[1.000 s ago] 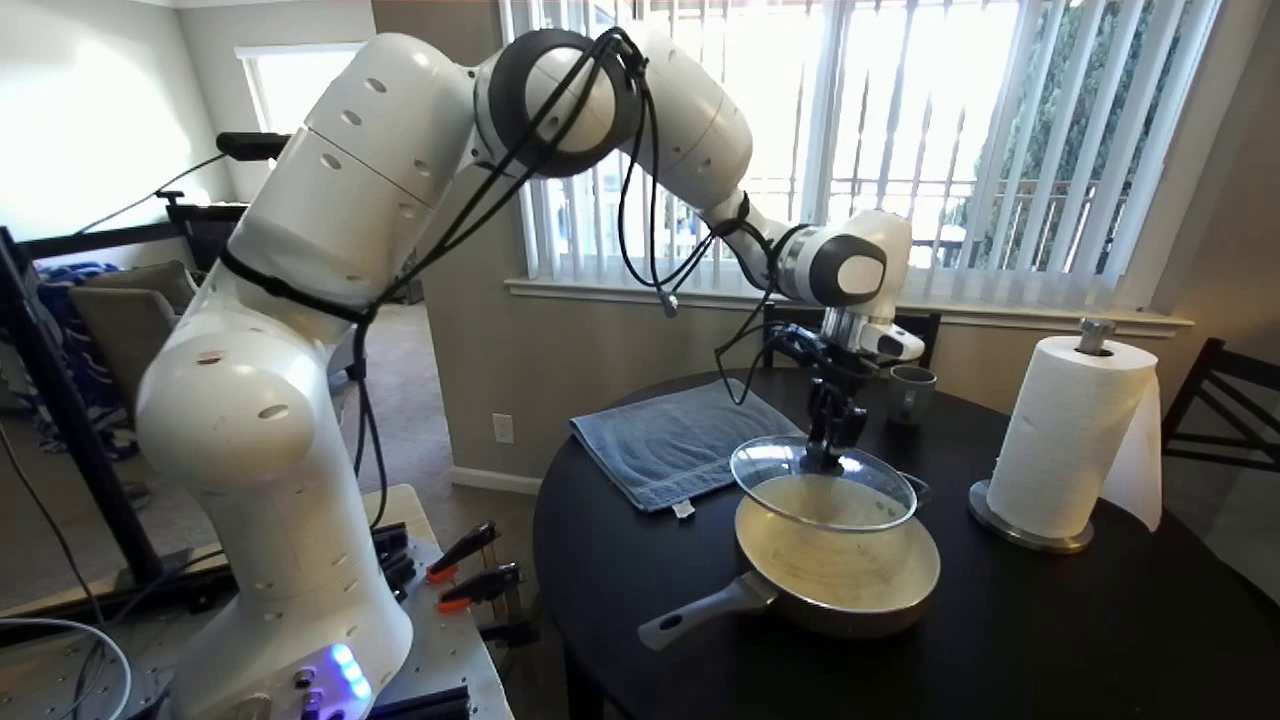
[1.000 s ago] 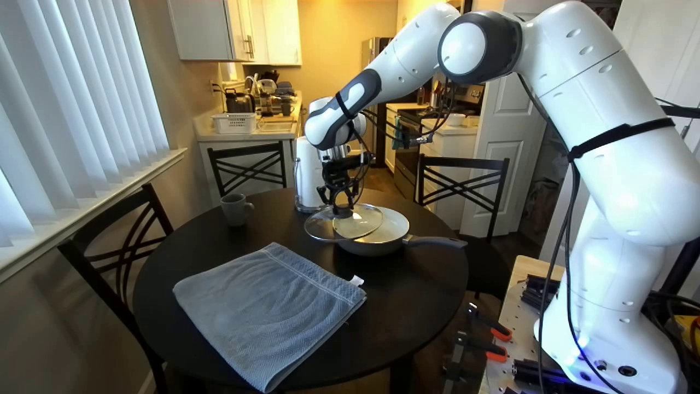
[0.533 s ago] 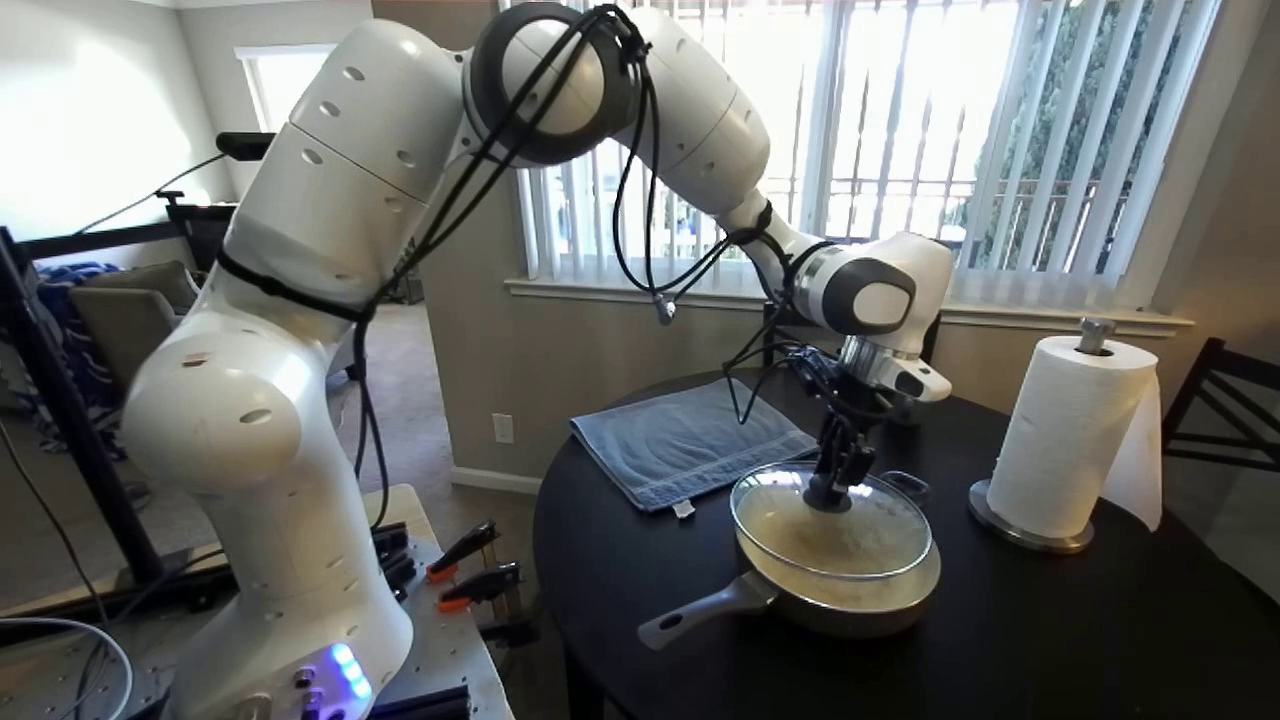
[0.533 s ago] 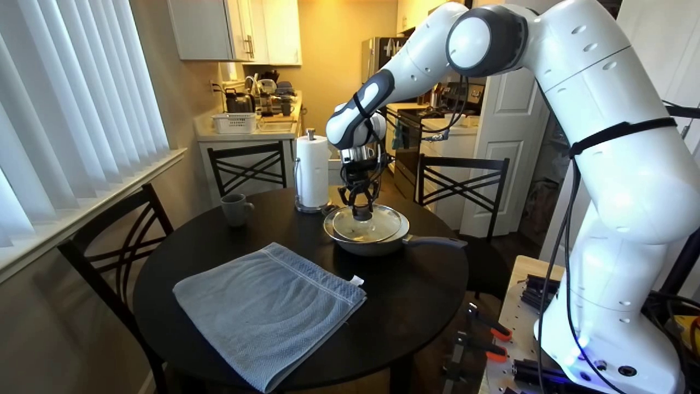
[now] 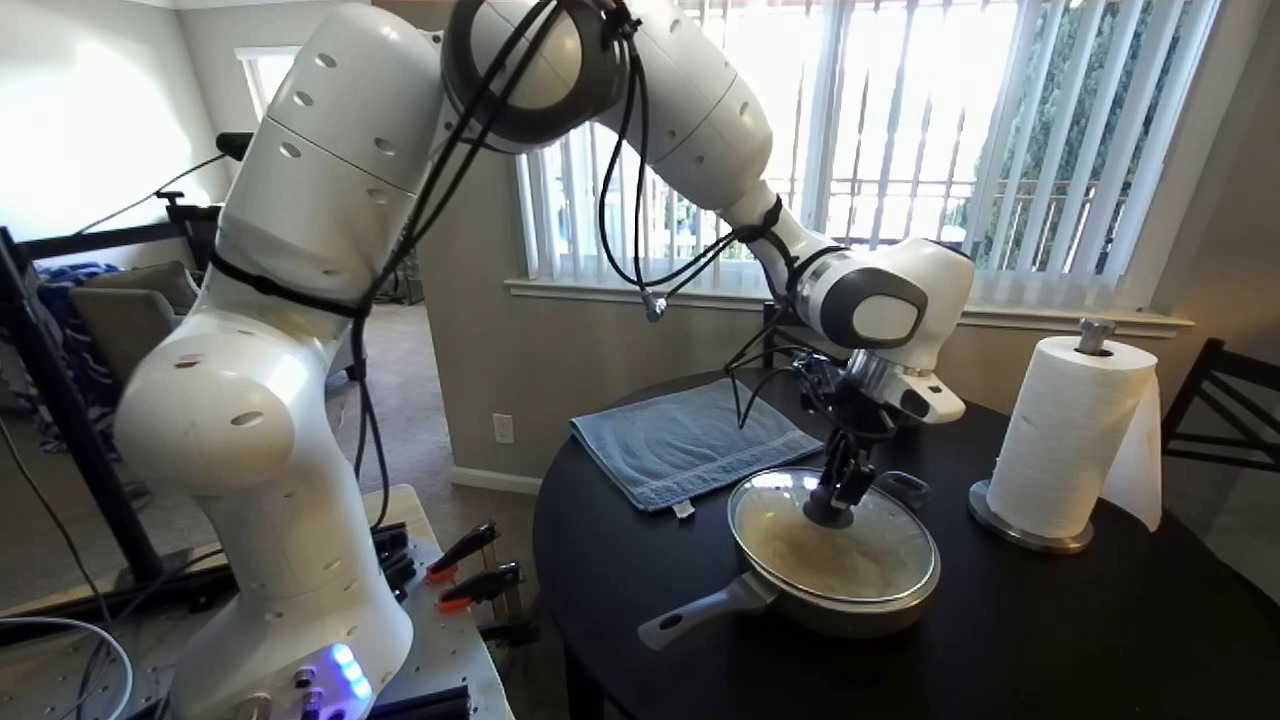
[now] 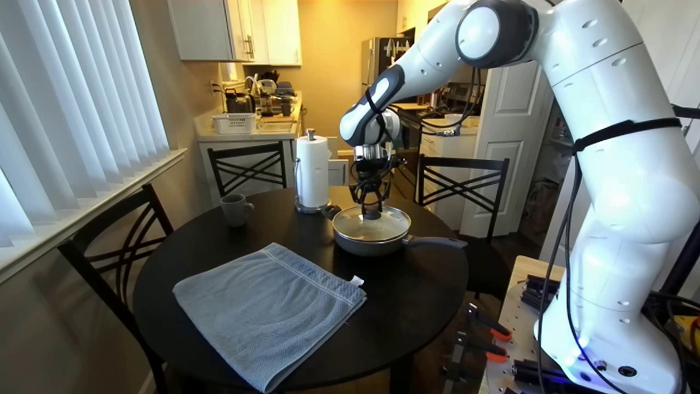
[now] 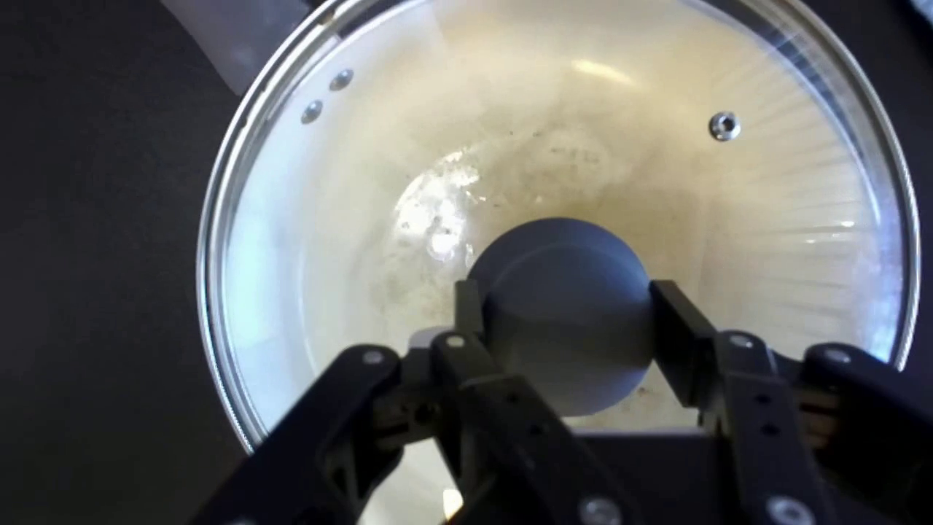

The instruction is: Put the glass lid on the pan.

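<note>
While the fingers (image 7: 681, 343) clamp the glass lid (image 7: 619, 175) by its dark centre knob (image 7: 565, 306), the lid spreads out just beneath them | frying pan (image 6: 369, 247): under lid and fingers, on the bench (image 6: 394, 312) | pan handle (image 6: 436, 241): out to one side of the fingers | lid lined up with pan; full contact: cannot tell
</note>
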`<state>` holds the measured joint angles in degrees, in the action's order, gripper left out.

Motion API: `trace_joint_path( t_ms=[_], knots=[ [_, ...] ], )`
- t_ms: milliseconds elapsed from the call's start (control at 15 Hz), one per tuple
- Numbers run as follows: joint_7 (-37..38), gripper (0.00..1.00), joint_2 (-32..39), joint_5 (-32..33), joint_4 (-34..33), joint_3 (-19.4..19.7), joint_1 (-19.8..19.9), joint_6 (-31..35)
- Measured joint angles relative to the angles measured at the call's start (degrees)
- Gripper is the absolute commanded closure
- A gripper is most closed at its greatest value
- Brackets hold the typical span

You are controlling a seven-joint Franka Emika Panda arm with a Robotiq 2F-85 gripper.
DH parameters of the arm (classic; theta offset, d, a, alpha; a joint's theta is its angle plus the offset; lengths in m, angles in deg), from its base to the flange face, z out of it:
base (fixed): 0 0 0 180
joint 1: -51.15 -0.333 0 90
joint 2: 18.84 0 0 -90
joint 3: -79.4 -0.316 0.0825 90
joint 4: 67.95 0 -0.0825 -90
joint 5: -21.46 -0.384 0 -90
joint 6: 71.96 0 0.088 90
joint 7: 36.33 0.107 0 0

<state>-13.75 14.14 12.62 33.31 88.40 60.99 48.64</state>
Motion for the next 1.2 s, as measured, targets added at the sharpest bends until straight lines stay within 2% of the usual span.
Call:
trace_joint_path(
  t_ms=[800,867,933,1133,1200],
  knots=[
    [0.1,0.67,-0.3,0.0,1.5,0.1,-1.2,3.5],
    [0.1,0.17,-0.3,0.0,1.5,0.1,-1.3,3.8],
    [0.2,0.16,-0.3,0.0,1.6,0.1,-1.4,4.2],
    [0.9,0.00,-0.3,0.1,1.9,0.3,-2.0,6.4],
    [1.4,0.00,-0.3,0.3,2.0,0.5,-2.4,7.5]
  ],
)
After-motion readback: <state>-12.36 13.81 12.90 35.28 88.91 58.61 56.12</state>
